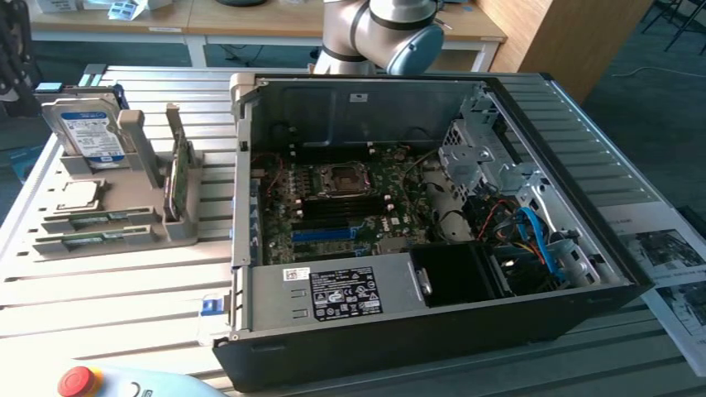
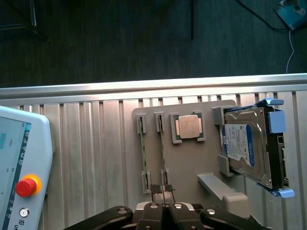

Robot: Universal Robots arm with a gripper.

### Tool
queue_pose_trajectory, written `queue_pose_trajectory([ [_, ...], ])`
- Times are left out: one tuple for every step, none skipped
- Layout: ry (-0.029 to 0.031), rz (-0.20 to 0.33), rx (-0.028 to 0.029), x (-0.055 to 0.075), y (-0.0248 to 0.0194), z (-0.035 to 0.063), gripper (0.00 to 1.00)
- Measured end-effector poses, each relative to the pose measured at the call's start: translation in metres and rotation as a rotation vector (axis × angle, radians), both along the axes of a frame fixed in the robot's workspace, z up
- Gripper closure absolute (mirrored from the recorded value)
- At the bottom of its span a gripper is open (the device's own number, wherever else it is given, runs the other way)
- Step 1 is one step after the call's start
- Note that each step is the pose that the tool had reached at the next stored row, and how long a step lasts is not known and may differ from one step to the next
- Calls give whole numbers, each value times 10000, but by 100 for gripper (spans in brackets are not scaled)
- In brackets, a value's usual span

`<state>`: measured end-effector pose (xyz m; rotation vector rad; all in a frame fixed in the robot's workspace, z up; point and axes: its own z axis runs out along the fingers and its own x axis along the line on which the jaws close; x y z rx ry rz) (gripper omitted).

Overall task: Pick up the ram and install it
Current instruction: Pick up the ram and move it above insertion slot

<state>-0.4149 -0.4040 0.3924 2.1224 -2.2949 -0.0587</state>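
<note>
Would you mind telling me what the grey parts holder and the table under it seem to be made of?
Holder: probably plastic, matte grey, with blocky moulded or printed slots. Table: likely aluminium, judging by its pale brushed sheen and long parallel ribs like extruded profiles.

Your exterior view slants down across the desk point(image 1: 111, 289); your wrist view looks straight down, closer, on the shared parts holder point(image 2: 192, 163).

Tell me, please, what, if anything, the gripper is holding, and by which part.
Nothing: the gripper is shut with nothing between its fingers, and the ram lies in its holder slot.
</note>
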Motion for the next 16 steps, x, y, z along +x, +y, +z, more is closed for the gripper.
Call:
queue_pose_trajectory([
  [1,0,0,0,-11,0,90],
  [0,0,0,0,-21,0,90],
  [0,0,1,0,-32,0,90],
  [1,0,0,0,-43,0,90],
  [1,1,0,0,-51,0,90],
  [1,1,0,0,-56,0,90],
  [1,-1,0,0,-57,0,90],
  [-1,-1,1,0,-60,-1,90],
  [-1,0,2,0,-62,-3,90],
  [1,-1,0,0,-63,-5,90],
  [1,0,0,0,-64,-10,90],
  [1,0,0,0,-64,-15,90],
  [1,0,0,0,-64,-21,90],
  [1,0,0,0,-65,-27,90],
  [0,0,1,0,-65,-35,90],
  [1,0,0,0,-65,-43,90],
])
